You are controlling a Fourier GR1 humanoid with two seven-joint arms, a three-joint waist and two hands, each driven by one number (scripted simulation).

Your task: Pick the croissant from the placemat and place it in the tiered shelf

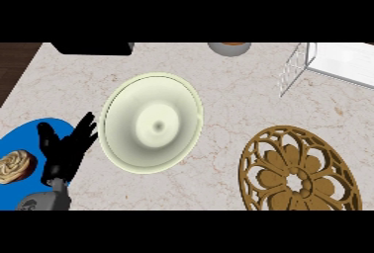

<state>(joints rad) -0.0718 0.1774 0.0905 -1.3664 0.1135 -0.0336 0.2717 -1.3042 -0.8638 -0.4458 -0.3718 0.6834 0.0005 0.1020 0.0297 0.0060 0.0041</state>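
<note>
Left hand (64,150) shows at the lower left of the head view, black, its fingers straight and spread upward, holding nothing; its grey forearm comes in from the bottom edge beneath it. It lies over the right part of the placemat and does not touch the croissant. No right hand shows anywhere in the view.

Largest of all is the table (226,104), a pale marble-patterned top that carries everything else. On it, right of centre and low, lies a brown wooden trivet (300,170), round with an openwork flower pattern, partly cut off by the bottom edge. Left of centre sits a cream plate (152,123), looking taller than wide, just beside the hand's fingertips. The blue placemat (29,138) lies at the lower left, running out past the left edge. The tiered shelf (321,62) stands at the upper right corner, white with a wire side, well apart from the placemat. A dark object (91,48) sits at the top edge, and a grey bowl (229,48) further right along that edge. The croissant (15,166) rests on the placemat, just left of the hand.
</note>
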